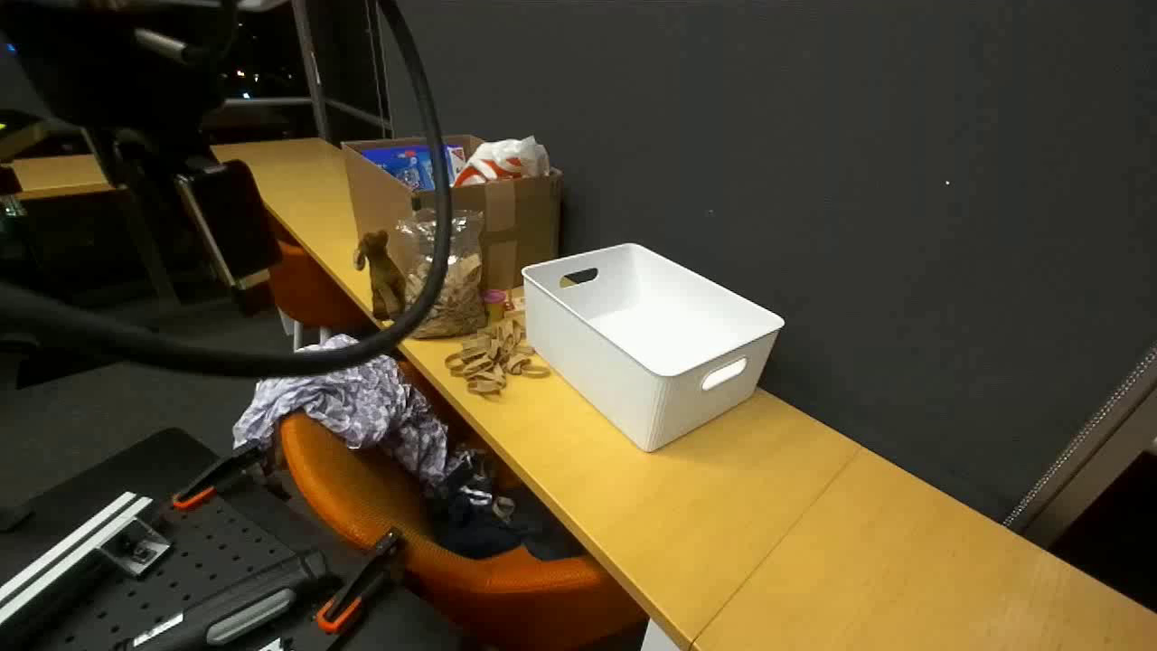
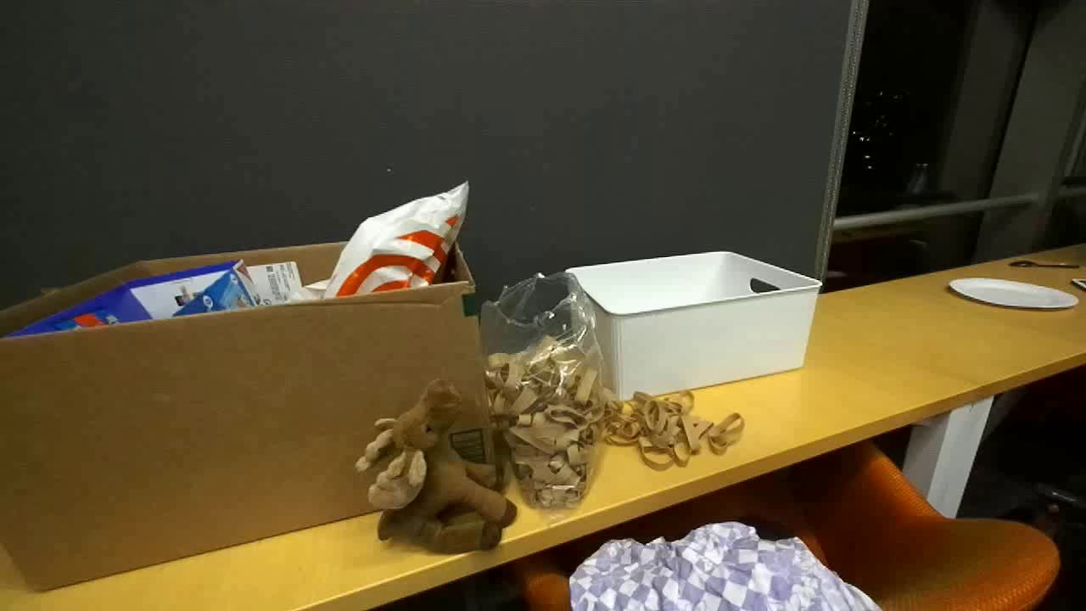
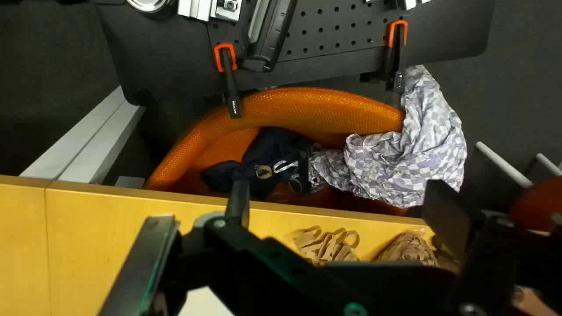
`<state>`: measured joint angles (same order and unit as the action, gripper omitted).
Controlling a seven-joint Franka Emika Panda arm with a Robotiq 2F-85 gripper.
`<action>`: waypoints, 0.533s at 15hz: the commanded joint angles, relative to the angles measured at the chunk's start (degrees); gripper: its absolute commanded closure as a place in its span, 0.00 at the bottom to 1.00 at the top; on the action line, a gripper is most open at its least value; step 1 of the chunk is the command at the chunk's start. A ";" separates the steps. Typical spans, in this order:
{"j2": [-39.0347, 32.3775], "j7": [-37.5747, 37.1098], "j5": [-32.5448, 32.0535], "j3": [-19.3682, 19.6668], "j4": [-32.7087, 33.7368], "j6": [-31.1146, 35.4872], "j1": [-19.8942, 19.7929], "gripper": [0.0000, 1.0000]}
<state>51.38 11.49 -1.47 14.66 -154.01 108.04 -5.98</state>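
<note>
Bands point(image 1: 495, 351) lie in a loose heap on the table point(image 1: 723, 515) — brown loops, tangled over one another — just beside the foot of the clear bag point(image 2: 547, 318) and along the long wall of the white bin point(image 2: 704, 352), toward the table's edge. The bag stands upright and holds more such loops. The gripper point(image 3: 325, 199) is spread wide, its fingers far from each other, and hangs in the air well apart from the heap; in the wrist view the heap shows between the fingers, partly hidden by the gripper's body. In an exterior view a cable point(image 1: 442, 199) curves in front of the bag. Next to the bag stands a box point(image 2: 212, 407) with blue packs point(image 2: 222, 294) and a white-and-orange sack point(image 2: 399, 246) in it; a toy moose point(image 2: 441, 484) sits by its wall. A plate point(image 2: 1014, 294) lies farther along the table, past the bin. At the table's edge an orange chair point(image 3: 325, 103) bears a checked cloth point(image 3: 408, 162), and a black board point(image 3: 342, 50) near it carries two clamps point(image 3: 230, 83).
</note>
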 commanded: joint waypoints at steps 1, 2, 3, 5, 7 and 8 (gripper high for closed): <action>-0.15 0.41 0.44 -0.48 0.16 -0.11 -0.59 0.00; -0.12 0.41 0.44 -0.48 0.21 -0.11 -0.59 0.00; -0.11 0.41 0.44 -0.48 0.25 -0.11 -0.59 0.00; -0.11 0.40 0.44 -0.47 0.30 -0.11 -0.59 0.00; -2.70 0.69 0.66 -1.01 1.99 1.52 0.72 0.00; -5.32 0.85 1.13 -1.66 4.01 2.58 2.19 0.00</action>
<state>51.26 11.49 -1.47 14.51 -153.82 108.27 -5.88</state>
